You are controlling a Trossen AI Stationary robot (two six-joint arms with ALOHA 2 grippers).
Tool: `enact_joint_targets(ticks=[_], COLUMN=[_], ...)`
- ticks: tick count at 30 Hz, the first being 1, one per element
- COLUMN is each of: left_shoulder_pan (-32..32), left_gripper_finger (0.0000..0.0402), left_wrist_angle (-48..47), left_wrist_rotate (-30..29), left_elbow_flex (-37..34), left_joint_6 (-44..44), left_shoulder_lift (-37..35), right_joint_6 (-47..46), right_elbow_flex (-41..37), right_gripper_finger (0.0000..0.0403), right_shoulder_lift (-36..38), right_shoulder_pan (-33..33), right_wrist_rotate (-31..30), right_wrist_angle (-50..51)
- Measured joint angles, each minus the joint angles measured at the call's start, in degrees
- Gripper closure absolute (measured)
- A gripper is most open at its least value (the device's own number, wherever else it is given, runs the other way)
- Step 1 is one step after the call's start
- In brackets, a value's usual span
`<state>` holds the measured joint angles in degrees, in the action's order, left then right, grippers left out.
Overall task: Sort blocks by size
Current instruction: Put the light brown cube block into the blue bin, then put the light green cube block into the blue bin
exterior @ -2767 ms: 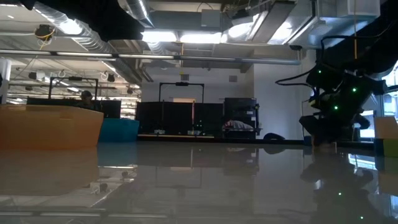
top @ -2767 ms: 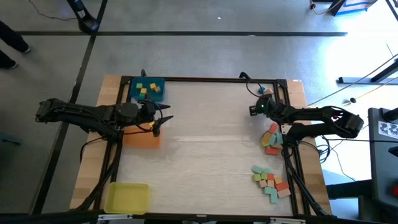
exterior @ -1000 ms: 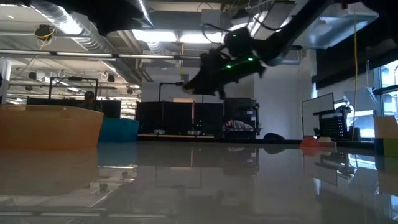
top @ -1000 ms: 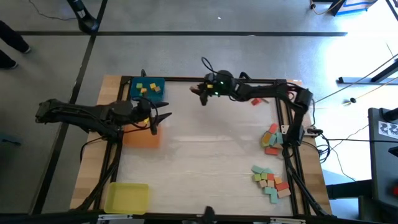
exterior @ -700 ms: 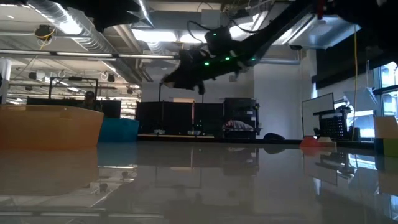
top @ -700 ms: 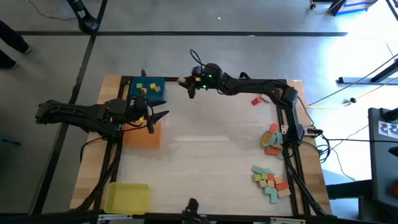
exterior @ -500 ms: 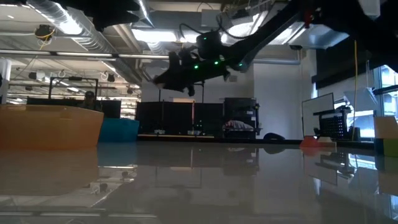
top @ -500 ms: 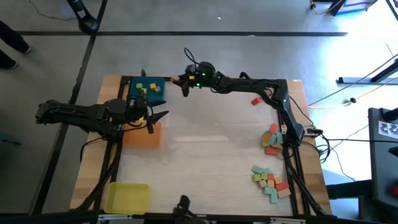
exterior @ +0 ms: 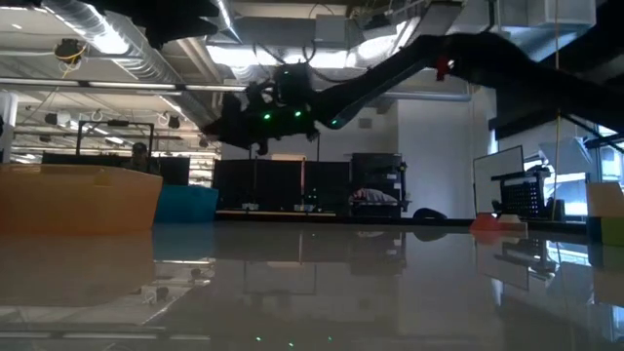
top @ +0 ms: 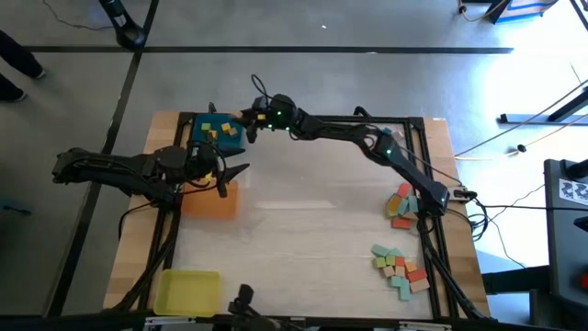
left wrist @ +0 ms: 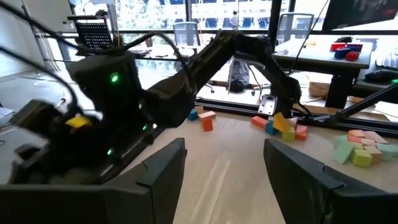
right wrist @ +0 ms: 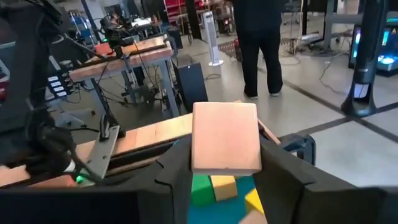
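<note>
A pale pink block (right wrist: 225,137) sits clamped between the two dark fingers (right wrist: 176,180) of the right gripper (top: 246,118), its flat face filling the middle of the right wrist view; the jaws stand partly apart, closed on the block's sides. In the high view this gripper hangs at the right edge of the blue tray (top: 204,122), in the upper left part of the table (top: 303,230), with the right arm stretched in a long line from the table's right side across its far edge. Below the held block the right wrist view shows a green block (right wrist: 200,189) and a yellow block (right wrist: 223,184) lying in the blue tray. From above, several small yellow blocks (top: 217,131) show in that tray.

The rest of the blocks lie at the right of the table in the high view — a cluster of orange, pink and teal pieces (top: 400,204) beside the right arm's base, and a second heap of green, yellow, pink and teal pieces (top: 399,266) nearer the lower right corner.

The left gripper (top: 241,172) waits at the left side of the table, above the upper edge of the orange tray (top: 213,207), its fingers (left wrist: 160,167) about half open with nothing between them. A yellow tray (top: 187,292) lies at the lower left corner.

In the low view the right arm reaches in high above the tabletop, green lights glowing on its wrist. A person (right wrist: 261,43) in dark clothes stands on the floor beyond the table.
</note>
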<state>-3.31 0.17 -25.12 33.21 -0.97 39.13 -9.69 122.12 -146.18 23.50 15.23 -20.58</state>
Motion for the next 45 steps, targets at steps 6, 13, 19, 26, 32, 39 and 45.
enact_joint_targets(ticks=[6,13,19,26,32,39,45], left_shoulder_pan=[0.0,0.0,0.0,0.0,0.0,-0.06,-0.04], left_gripper_finger=[0.0196,0.0196,0.0196,0.0196,0.0196,0.0196,0.0196], left_wrist_angle=[-0.67,-1.24,-1.04,-0.96,-0.92,-0.98,-1.08], left_wrist_rotate=[-0.01,-0.02,0.0,-0.01,-0.02,-0.01,0.0], left_elbow_flex=[0.0,-0.02,-0.02,-0.01,-0.02,-0.02,-0.02], left_joint_6=[0.06,0.68,1.13,1.02,0.98,-1.14,-1.67], left_shoulder_lift=[0.0,0.0,0.0,0.0,0.0,0.0,0.02], right_joint_6=[1.82,2.66,3.71,2.46,2.46,2.44,6.26], right_elbow_flex=[8.27,9.18,9.25,9.23,9.23,9.14,9.23], right_gripper_finger=[0.0258,0.0258,0.0254,0.0195,0.0153,0.0154,0.0167], right_shoulder_lift=[-6.65,-8.82,-8.82,-8.8,-8.78,-3.82,4.37], right_shoulder_pan=[-0.75,-0.6,-0.76,-0.76,-0.74,-0.58,-0.47], right_wrist_rotate=[-3.41,-5.98,-6.71,-5.65,-4.57,-2.95,-0.22], right_wrist_angle=[1.19,0.77,0.34,1.65,2.02,5.66,18.84])
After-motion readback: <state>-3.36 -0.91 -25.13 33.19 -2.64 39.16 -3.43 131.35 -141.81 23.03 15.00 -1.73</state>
